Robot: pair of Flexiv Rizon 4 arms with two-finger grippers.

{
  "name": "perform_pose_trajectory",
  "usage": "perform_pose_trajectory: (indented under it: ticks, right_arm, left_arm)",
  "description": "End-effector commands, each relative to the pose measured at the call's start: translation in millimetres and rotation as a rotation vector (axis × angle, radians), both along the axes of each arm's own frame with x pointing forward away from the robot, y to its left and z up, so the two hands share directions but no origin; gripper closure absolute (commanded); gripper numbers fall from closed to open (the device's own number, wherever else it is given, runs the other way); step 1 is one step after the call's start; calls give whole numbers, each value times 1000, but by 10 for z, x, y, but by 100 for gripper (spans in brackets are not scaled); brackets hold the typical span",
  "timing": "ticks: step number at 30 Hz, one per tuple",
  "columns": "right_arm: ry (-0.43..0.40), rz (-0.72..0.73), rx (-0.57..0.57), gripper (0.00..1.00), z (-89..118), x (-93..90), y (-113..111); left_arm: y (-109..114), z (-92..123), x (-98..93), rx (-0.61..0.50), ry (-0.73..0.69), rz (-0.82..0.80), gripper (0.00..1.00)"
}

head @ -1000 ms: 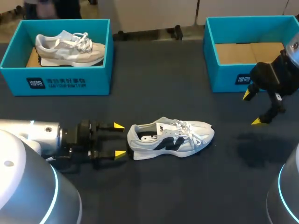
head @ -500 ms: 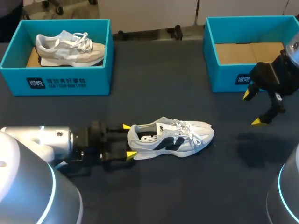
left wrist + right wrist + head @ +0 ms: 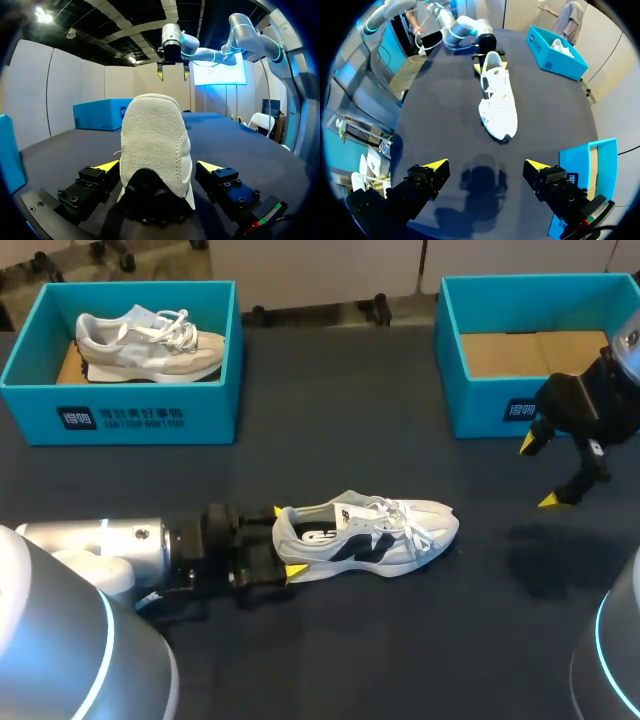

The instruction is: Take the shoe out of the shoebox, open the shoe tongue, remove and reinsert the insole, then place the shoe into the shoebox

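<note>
A white sneaker with dark side markings (image 3: pixel 365 535) lies on its sole on the dark table, toe pointing right. My left gripper (image 3: pixel 287 540) is at its heel, open, with the heel between the yellow tips. In the left wrist view the suede heel (image 3: pixel 155 140) fills the gap of that gripper (image 3: pixel 157 166), and I see no squeeze on it. My right gripper (image 3: pixel 540 472) hangs open and empty above the table's right side, in front of the empty teal shoebox (image 3: pixel 480 405). In the right wrist view the sneaker (image 3: pixel 497 97) lies well ahead of the right gripper (image 3: pixel 486 165).
A second teal shoebox (image 3: pixel 120 418) at the back left holds a beige sneaker (image 3: pixel 150 340). The empty box's floor is brown cardboard (image 3: pixel 535 352). Bare dark tabletop lies between the two boxes and in front of the sneaker.
My left gripper has slid right along the table until its open fingers straddle the sneaker's heel. The sneaker and my right arm have stayed put.
</note>
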State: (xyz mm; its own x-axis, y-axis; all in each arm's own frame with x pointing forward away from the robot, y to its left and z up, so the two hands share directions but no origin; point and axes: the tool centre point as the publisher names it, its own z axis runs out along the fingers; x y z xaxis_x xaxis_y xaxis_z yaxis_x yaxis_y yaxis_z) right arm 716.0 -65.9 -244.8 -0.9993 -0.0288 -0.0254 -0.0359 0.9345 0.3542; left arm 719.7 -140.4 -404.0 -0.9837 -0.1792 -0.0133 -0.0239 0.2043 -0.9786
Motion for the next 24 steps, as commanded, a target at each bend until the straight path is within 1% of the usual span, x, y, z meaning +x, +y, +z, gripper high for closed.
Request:
perform_pose_trajectory:
  ticks: [1, 4, 6, 11, 20, 24]
  right_arm:
    - [0, -1, -2, 0, -11, 0, 7]
    - [0, -1, -2, 0, -11, 0, 7]
    - [0, -1, -2, 0, -11, 0, 7]
    - [0, -1, -2, 0, -11, 0, 7]
    - [0, -1, -2, 0, -11, 0, 7]
    - [0, -1, -2, 0, -11, 0, 7]
  left_arm:
    - [-100, -43, 55, 1, 1, 5, 0]
    - [-143, -53, 80, 6, -1, 6, 0]
    - [-172, -66, 95, 24, -30, 5, 0]
    - [-219, -105, 120, 43, -25, -1, 0]
    - [-246, -187, 157, 80, 5, -11, 0]
    - [-237, -178, 143, 76, 10, -18, 0]
